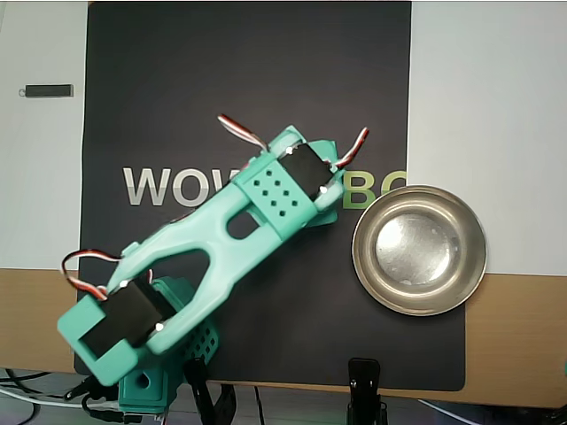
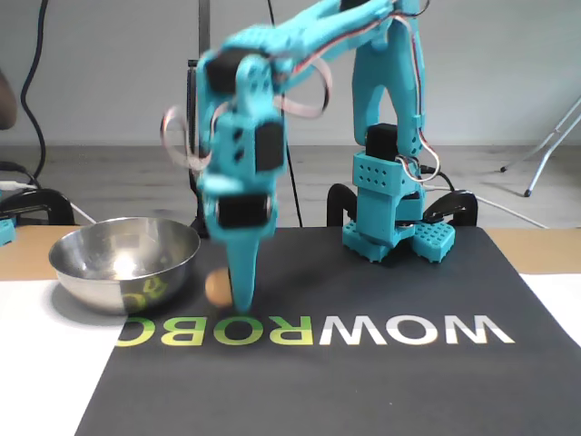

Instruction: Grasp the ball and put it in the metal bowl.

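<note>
**Ball Lifted Clear of the Mat, Transfer Toward the Bowl**

In the fixed view, the teal two-finger gripper (image 2: pixel 238 295) points straight down, its tips raised off the black rectangular mat with printed letters (image 2: pixel 381 282). The small, smooth peach-orange ball (image 2: pixel 216 288) sits against the left side of the fingers and hangs above the mat surface with no support below it. The judgement is therefore that the fingers are pinched on the ball; the far finger is hidden and the arm is motion-blurred, so the contact itself is not seen.

The round, shiny steel bowl (image 2: pixel 124 263) stands at the left edge of the mat in this view, just beside the ball. In the overhead view, the same bowl (image 1: pixel 419 250) lies over the right edge of the mat (image 1: pixel 248 71), partly on the white sheet and the wooden table (image 1: pixel 518 341). The ball is not visible there, because the teal arm (image 1: pixel 266 190) covers it.

The vertical finger posture keeps the ball gripped from the sides and leaves its underside free to clear the bowl rim. The ball appears lower than the rim at present, so further lift is judged necessary before sideways travel. A light grip on a smooth sphere may slip during fast motion
</note>
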### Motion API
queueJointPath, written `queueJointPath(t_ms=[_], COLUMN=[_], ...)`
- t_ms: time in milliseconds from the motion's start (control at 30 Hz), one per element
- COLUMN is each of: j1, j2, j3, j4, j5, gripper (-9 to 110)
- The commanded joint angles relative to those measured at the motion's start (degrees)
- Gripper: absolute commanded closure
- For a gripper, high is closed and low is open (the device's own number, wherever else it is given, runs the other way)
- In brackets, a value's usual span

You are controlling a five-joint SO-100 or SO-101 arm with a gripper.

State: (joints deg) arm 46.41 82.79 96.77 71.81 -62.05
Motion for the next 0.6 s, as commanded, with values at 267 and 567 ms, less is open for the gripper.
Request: queueJointPath(t_ms=[267,567], j1=[3.87,11.87], j2=[8.53,8.35], j3=[-11.16,-16.70], j4=[1.41,1.41], j5=[10.37,11.34], gripper=[70,70])
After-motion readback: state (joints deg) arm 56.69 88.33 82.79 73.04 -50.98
